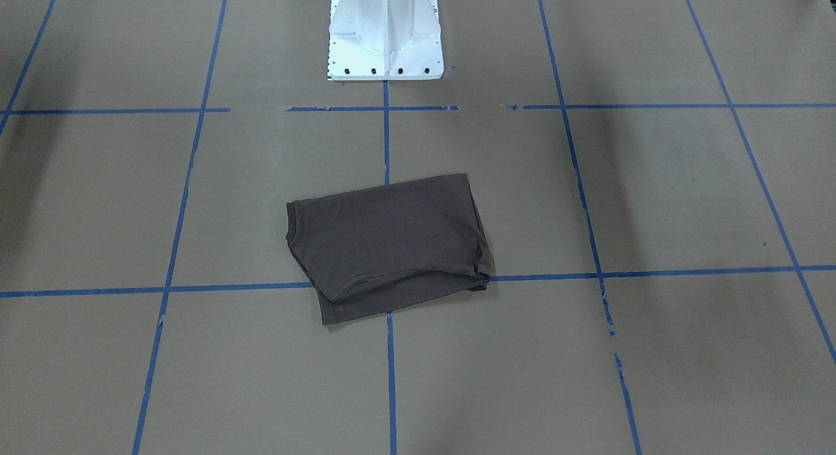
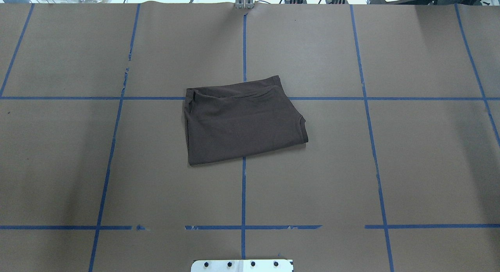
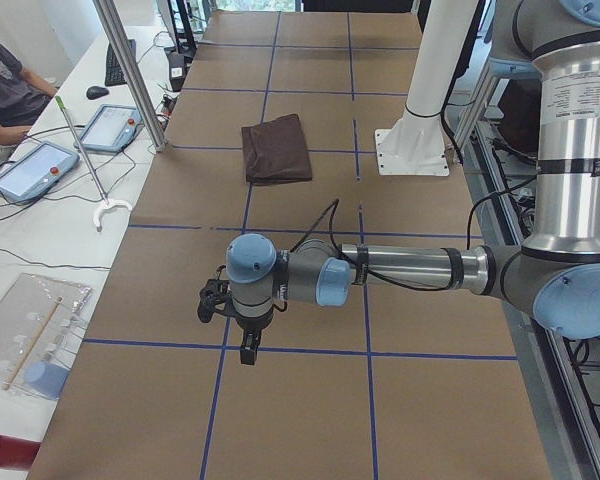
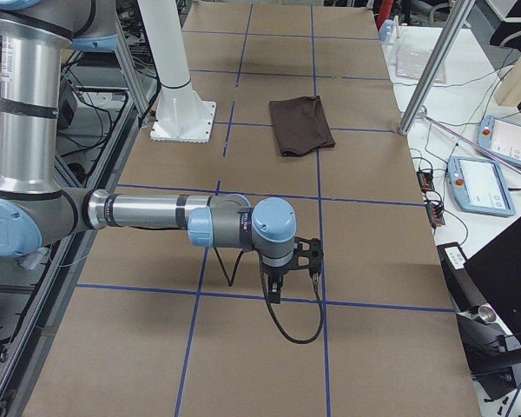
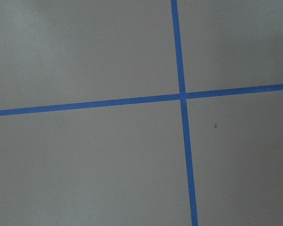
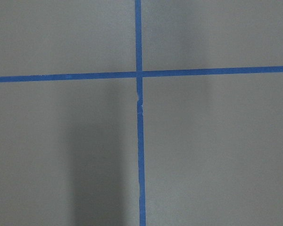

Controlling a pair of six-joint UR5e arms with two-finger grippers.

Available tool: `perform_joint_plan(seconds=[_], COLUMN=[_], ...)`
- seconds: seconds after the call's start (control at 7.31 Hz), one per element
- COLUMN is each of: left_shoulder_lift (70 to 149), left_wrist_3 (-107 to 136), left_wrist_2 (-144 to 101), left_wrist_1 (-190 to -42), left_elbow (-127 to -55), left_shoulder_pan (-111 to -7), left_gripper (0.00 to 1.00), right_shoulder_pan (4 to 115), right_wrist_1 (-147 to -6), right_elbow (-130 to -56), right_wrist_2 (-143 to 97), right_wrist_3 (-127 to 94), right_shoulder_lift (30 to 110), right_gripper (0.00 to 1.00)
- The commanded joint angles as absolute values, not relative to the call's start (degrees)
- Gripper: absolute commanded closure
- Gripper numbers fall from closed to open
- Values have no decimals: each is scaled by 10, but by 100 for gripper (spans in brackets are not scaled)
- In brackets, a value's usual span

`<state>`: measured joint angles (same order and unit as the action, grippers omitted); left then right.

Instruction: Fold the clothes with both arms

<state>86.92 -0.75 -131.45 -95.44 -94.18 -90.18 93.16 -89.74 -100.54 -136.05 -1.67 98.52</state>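
The clothes are a single dark grey-brown T-shirt (image 1: 388,243), folded into a compact rectangle mid-table (image 2: 242,121) and touched by no gripper. In the exterior left view it lies far off (image 3: 276,148), well beyond my left gripper (image 3: 250,350), which points down over a blue tape line at that end of the table. My right gripper (image 4: 275,291) hangs the same way at the opposite end, far from the shirt (image 4: 301,124). I cannot tell whether either gripper is open or shut. Both wrist views show only brown paper and crossing blue tape.
The white pedestal base (image 1: 385,34) stands at the robot's side of the table. Metal poles (image 3: 130,75) (image 4: 434,69) rise at the far table edge. A side desk holds tablets (image 3: 30,170), and a seated person (image 3: 0,85) is there.
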Motion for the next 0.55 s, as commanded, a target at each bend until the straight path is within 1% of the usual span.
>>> perform_joint_plan(seconds=[0.0, 0.41], left_shoulder_lift=[869, 872], left_wrist_3=[-8, -9], left_wrist_2=[-1315, -1315], left_wrist_1=[-954, -954], left_elbow=[-942, -943], left_shoulder_pan=[-902, -902], left_gripper=[0, 0], right_shoulder_pan=[932, 932], right_wrist_1=[-897, -897], right_elbow=[-1005, -1005], right_wrist_2=[-1361, -1362], right_wrist_3=[-17, -18], right_shoulder_lift=[985, 986], right_gripper=[0, 0])
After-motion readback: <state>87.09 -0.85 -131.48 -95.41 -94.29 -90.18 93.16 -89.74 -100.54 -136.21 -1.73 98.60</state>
